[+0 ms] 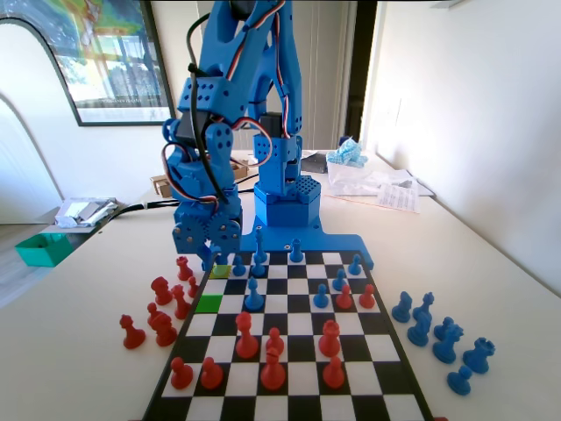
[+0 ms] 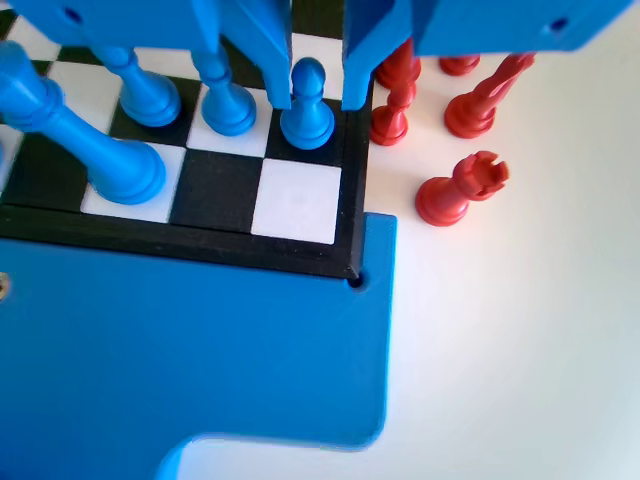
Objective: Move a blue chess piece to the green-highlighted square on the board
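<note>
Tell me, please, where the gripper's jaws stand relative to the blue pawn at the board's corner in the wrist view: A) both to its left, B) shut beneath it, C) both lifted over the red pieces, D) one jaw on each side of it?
D: in the wrist view the gripper hangs with one jaw on either side of the blue pawn, which stands upright on the board.

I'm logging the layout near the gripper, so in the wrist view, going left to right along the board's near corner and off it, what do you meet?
Tall blue piece → blue pawn between the jaws of the gripper → dark border of the board → red rook on the bare table.
</note>
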{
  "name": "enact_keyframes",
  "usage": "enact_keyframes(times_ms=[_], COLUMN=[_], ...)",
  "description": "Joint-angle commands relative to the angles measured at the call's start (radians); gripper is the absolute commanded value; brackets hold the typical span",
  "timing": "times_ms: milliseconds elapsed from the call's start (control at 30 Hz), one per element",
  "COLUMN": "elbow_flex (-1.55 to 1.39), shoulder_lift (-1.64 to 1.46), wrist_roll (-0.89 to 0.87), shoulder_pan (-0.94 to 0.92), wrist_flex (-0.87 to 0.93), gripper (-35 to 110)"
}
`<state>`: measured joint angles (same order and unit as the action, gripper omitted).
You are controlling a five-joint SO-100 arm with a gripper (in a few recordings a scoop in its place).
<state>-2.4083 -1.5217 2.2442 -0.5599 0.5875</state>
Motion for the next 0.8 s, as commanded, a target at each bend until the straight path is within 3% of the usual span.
enact_keyframes(times_ms=[0, 767], elbow_flex=[-0.008, -0.005], shoulder_lift=[-0.023, -0.023], wrist_roll=[0.025, 0.054], shoulder_pan=[-0.006, -0.003], wrist_flex=[-0.006, 0.015], gripper=[8, 1])
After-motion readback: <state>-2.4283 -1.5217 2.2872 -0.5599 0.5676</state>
